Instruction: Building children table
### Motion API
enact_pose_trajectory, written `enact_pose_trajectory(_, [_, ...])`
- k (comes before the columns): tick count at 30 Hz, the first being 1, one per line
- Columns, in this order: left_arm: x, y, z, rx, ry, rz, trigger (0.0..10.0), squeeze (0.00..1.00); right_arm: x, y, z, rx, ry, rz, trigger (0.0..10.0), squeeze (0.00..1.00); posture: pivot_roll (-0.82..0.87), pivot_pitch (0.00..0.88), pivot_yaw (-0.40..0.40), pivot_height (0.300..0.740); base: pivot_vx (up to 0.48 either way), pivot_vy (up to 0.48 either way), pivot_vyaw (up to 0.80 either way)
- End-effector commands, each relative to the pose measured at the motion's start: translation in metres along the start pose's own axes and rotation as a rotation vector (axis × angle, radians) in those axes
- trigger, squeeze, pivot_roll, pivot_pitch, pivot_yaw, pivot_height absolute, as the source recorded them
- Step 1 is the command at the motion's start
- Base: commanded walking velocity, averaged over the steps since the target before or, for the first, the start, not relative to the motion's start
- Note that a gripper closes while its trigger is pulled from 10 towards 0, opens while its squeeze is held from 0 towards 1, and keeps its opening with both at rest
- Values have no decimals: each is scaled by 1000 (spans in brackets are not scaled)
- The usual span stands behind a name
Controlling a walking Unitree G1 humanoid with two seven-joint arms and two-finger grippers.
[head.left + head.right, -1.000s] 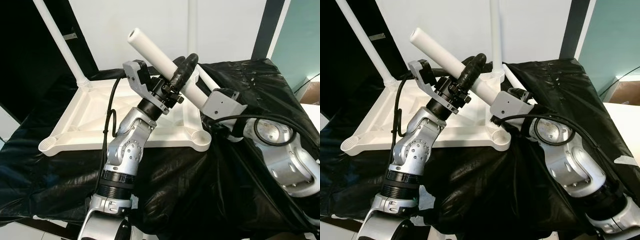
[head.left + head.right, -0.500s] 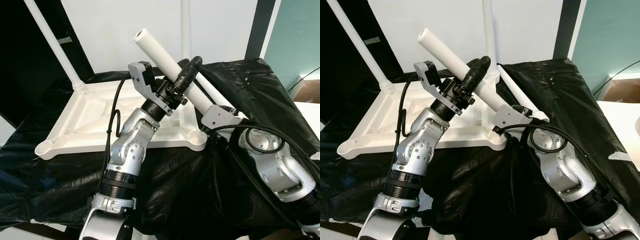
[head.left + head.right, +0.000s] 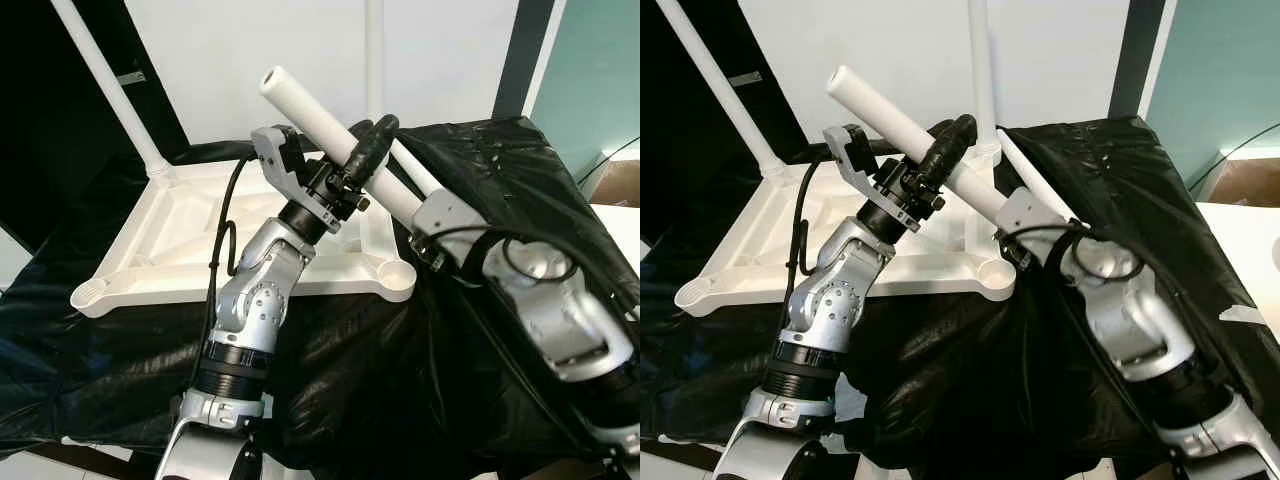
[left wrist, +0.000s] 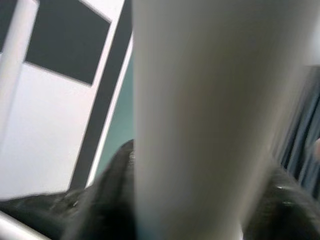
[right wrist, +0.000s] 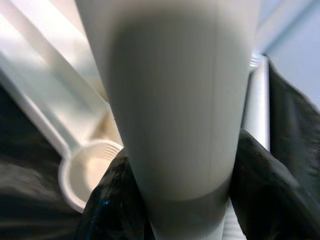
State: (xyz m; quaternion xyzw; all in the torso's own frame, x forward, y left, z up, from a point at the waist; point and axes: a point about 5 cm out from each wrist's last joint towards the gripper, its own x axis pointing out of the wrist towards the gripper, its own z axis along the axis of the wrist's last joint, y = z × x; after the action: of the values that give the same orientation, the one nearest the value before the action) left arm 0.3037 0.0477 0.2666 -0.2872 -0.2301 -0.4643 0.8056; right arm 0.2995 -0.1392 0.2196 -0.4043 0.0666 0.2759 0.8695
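A white children's table top (image 3: 190,235) lies upside down on a surface draped in black cloth. Two white legs stand upright in its far corners, one on the left (image 3: 110,90) and one on the right (image 3: 374,50). A third white leg (image 3: 310,112) hangs tilted above the near right corner socket (image 3: 400,275), its free end pointing up and to the left. My left gripper (image 3: 368,150) is shut around its middle. My right gripper (image 3: 425,207) is shut on its lower end; the right wrist view shows black fingers (image 5: 112,200) on either side of the leg (image 5: 170,100) and the socket (image 5: 87,175) just beyond.
Another white leg (image 3: 1035,180) lies loose on the black cloth (image 3: 500,170) to the right of the table top. The near left corner socket (image 3: 88,296) stands open. A white wall and a dark door frame are behind.
The camera has shifted a little. My right gripper has sunk slightly since half a second ago, and the leg's upper end has swung a bit left. Both grippers still hold it.
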Motion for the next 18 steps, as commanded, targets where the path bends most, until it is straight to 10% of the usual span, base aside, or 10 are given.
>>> enact_pose_trajectory(1, [-2,-12,4,-49,-18,-170,10000,1000,0,-5,4,53,-25,49,0,0,-143,0,127,740,0,0,0])
enact_pose_trajectory(7, [-10,-34,11,-121,-35,-384,10000,1000,-2,-26,0,207,-20,161,0,0,-150,0,125,740,0,0,0])
enact_pose_trajectory(8, [-13,-36,10,-116,-18,-405,10000,624,-1,-29,-1,208,-19,156,0,0,-145,0,121,740,0,0,0])
enact_pose_trajectory(9, [-17,-36,8,-103,-2,-419,10000,0,1,-31,-2,203,-14,146,0,0,-145,0,121,740,0,0,0])
enact_pose_trajectory(17, [-34,-26,-7,-30,142,-392,10000,0,3,-37,-1,186,-17,104,0,0,-139,0,119,740,0,0,0])
enact_pose_trajectory(18, [-39,-21,-14,-4,217,-377,10000,0,3,-39,2,172,-23,88,1843,0,-132,0,118,740,0,0,0])
